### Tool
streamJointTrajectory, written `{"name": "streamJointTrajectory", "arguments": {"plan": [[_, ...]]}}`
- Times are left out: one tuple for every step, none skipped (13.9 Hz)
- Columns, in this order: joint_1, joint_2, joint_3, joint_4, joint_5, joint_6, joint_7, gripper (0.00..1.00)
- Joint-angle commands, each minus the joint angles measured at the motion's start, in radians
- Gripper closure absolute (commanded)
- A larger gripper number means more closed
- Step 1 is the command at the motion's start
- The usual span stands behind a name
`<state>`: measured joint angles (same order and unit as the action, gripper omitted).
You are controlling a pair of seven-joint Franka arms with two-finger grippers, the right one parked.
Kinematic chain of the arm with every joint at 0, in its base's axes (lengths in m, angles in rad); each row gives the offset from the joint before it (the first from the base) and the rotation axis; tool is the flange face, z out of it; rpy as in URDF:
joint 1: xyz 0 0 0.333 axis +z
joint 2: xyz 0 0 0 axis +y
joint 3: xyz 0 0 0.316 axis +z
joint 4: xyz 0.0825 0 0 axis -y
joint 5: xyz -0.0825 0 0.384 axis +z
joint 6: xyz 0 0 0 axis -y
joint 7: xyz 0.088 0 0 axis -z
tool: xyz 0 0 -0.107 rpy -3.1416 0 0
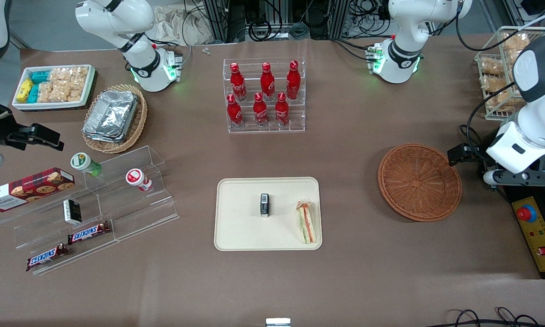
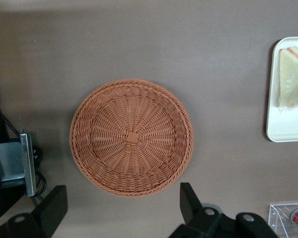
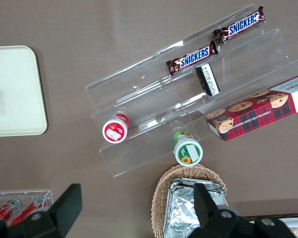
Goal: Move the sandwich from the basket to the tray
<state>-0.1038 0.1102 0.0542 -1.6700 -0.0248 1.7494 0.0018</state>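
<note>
On your desk (image 1: 345, 150) the cream tray (image 1: 236, 227) holds a small dark upright object (image 1: 265, 205) near its middle, and the wrapped sandwich (image 1: 305, 221) lies along the tray edge nearest the woven basket (image 1: 419, 181). That basket sits well apart from the tray, toward the working arm's end, with nothing inside it. Your claw (image 2: 121, 210) hangs above the basket, its two fingers (image 2: 188, 201) spread wide and holding nothing.
</note>
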Motion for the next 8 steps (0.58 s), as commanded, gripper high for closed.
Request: {"name": "streamJointTrajectory", "arguments": {"plan": [[-0.008,0.055,-0.005,0.099,0.055,-0.020,0.007,0.00],[-0.005,0.059,-0.005,0.111,0.051,-0.039,0.016,0.00],[-0.002,0.057,-0.004,0.119,0.043,-0.042,0.056,0.00],[-0.002,0.059,-0.004,0.121,0.046,-0.044,0.102,0.00],[-0.002,0.060,-0.004,0.121,0.045,-0.042,0.122,0.00],[-0.002,0.060,-0.004,0.121,0.040,-0.039,0.115,0.00],[-0.001,0.060,-0.004,0.121,0.039,-0.037,0.115,0.00],[-0.001,0.060,-0.004,0.121,0.036,-0.039,0.115,0.00]]}}
